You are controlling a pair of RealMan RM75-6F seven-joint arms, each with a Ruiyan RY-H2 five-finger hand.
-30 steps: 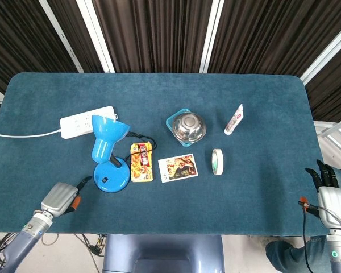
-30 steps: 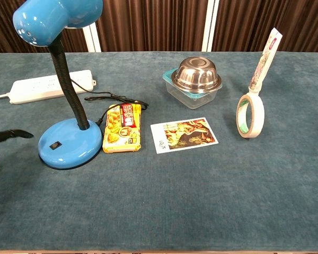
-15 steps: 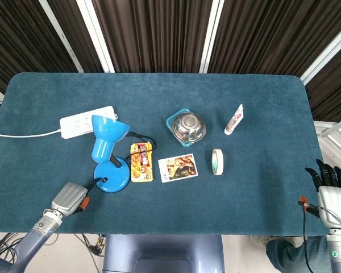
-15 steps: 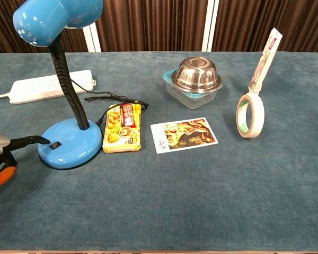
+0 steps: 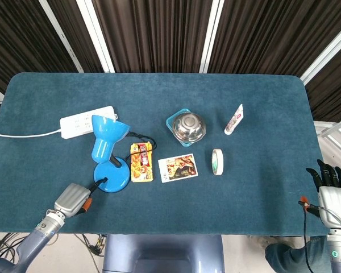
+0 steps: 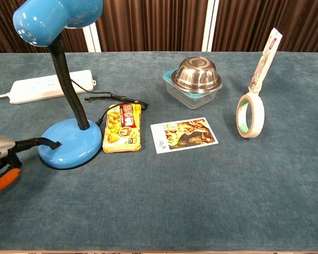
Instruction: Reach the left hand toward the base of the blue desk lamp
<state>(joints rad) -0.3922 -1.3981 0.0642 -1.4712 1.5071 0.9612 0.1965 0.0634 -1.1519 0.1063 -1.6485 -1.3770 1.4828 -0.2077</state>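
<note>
The blue desk lamp stands left of centre, its round base [image 5: 115, 178] [image 6: 72, 144] on the cloth and its shade [image 5: 108, 132] [image 6: 54, 18] bent over on a black gooseneck. My left hand [image 5: 74, 198] [image 6: 1, 153] lies low at the base's near-left side. One dark finger [image 6: 42, 142] stretches out and its tip is on the switch on top of the base; the hand holds nothing. My right hand [image 5: 329, 183] rests at the table's right front edge, fingers straight and apart, seen only in the head view.
A white power strip [image 5: 86, 120] [image 6: 50, 86] lies behind the lamp, its cord running to the base. A snack packet [image 5: 141, 162] lies right of the base, then a picture card [image 5: 178, 168]. A steel bowl on a container [image 5: 187, 126], a tape roll [image 5: 217, 161] and a tube [image 5: 234, 119] stand further right.
My left hand has slid right along the table's front toward the lamp, and its outstretched finger now reaches over the base's rim to the switch. The right hand has not moved.
</note>
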